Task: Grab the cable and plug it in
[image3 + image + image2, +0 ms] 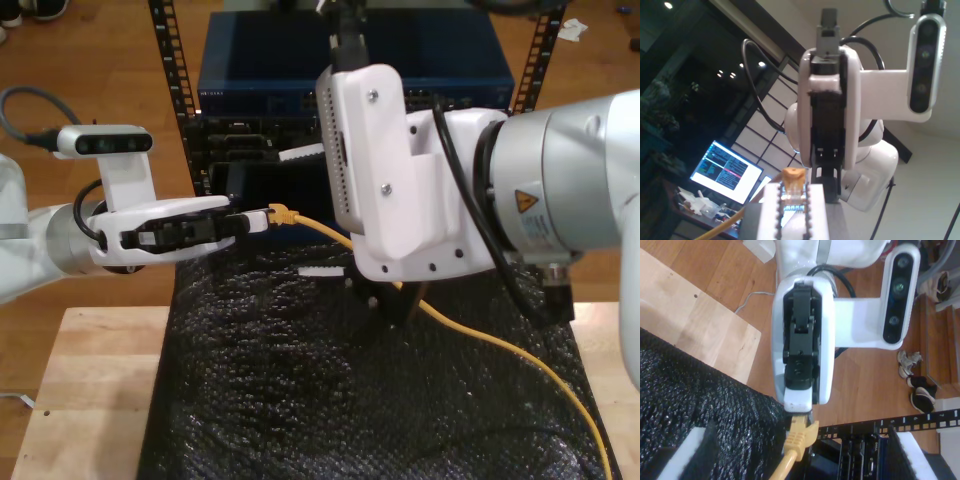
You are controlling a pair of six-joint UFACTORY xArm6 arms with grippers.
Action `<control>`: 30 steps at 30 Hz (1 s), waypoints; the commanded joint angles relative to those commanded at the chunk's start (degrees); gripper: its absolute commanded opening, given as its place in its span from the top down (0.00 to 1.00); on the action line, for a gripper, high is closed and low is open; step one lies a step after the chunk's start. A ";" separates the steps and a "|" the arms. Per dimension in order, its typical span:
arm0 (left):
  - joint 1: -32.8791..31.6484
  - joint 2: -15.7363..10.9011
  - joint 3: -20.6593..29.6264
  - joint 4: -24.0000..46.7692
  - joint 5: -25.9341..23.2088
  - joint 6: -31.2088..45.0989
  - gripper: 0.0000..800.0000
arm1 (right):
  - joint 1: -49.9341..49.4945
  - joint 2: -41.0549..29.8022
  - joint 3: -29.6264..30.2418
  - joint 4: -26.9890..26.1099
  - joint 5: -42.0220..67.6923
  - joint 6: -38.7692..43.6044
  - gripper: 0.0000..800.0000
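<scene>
Counting 1 cable (470, 325), yellow, thin, w/ 1 yellow-booted plug (281, 212), and 2 grippers. My first gripper (262, 220) is clamped narrow on the plug, just in front of the rack (400, 70). My second gripper (300, 212) is spread wide, nothing in it. Cable trails over the black mat (260, 400) to the exterior view's lower right.

The exterior view looks down from above the table's (85, 390) near edge toward the server rack (360, 70) at its far edge, close behind one arm's wrist. The first wrist view tilts upward, past the yellow plug boot (793, 180), at the other arm's claw housing and camera. The second wrist view looks steeply down at floorboards, sharing that boot (800, 435) and the rack.
</scene>
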 joint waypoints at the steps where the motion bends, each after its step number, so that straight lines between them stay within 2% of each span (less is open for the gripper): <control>1: -0.09 0.00 0.00 0.00 0.09 -0.09 0.97 | 0.00 0.00 0.09 0.00 -0.26 0.00 0.01; 6: -0.09 0.00 0.09 0.00 0.79 -0.26 0.97 | 0.09 0.00 0.79 0.00 -1.85 0.00 0.04; 11: -0.09 0.00 0.09 0.00 1.05 -0.62 0.97 | 0.09 0.18 1.05 0.09 -3.08 0.35 0.25; 20: -0.09 0.00 0.09 0.09 1.14 -1.58 0.97 | 0.09 0.09 1.14 0.26 -3.08 0.53 0.44; 30: -0.09 0.09 0.79 0.09 1.14 -4.22 0.97 | 0.26 0.09 1.49 0.26 -2.99 0.53 0.44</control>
